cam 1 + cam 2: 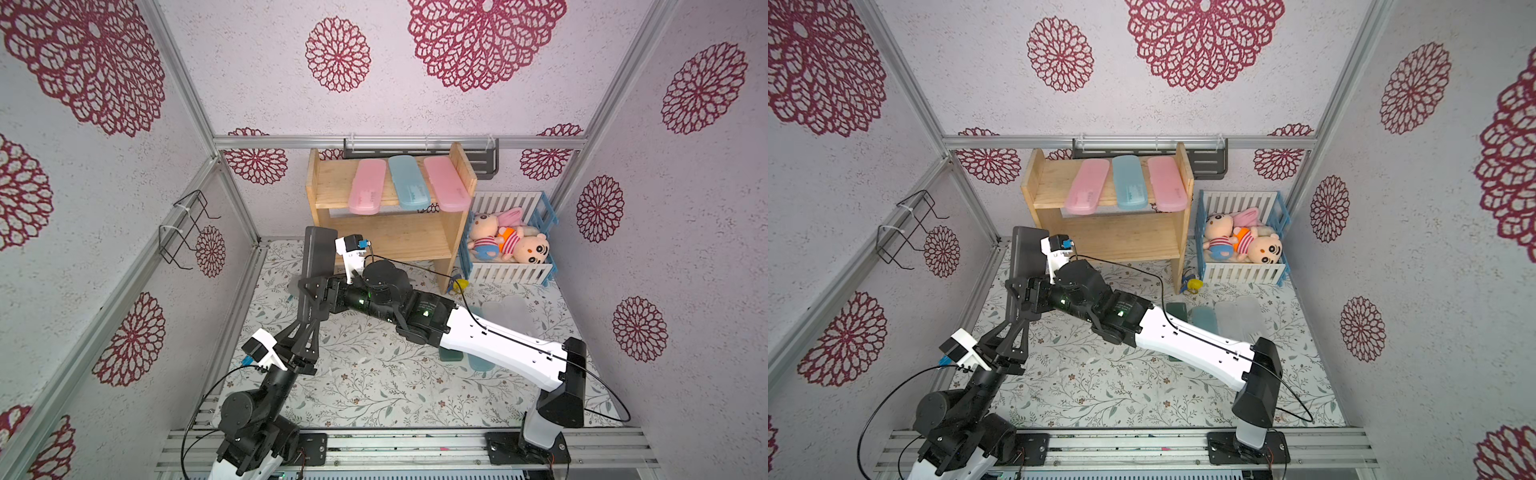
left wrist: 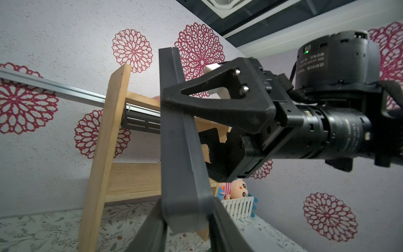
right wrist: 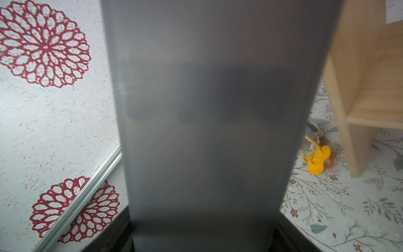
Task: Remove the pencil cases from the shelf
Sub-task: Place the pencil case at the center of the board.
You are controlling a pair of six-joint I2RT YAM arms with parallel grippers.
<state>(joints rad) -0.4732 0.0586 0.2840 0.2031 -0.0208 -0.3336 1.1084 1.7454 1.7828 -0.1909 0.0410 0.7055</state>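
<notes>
Right jaws close on the black pencil case [image 1: 319,249] mid-length. Left jaws flank its lower end, grip unclear.

The black pencil case [image 2: 183,152] is matt, smooth plastic. The shelf [image 1: 399,241] is pale bare wood with visible grain. The pink pencil cases [image 1: 368,189] look satin-smooth plastic. The walls [image 1: 257,75] have rough, grainy paper; the frame rail [image 1: 282,142] is brushed metal.
</notes>
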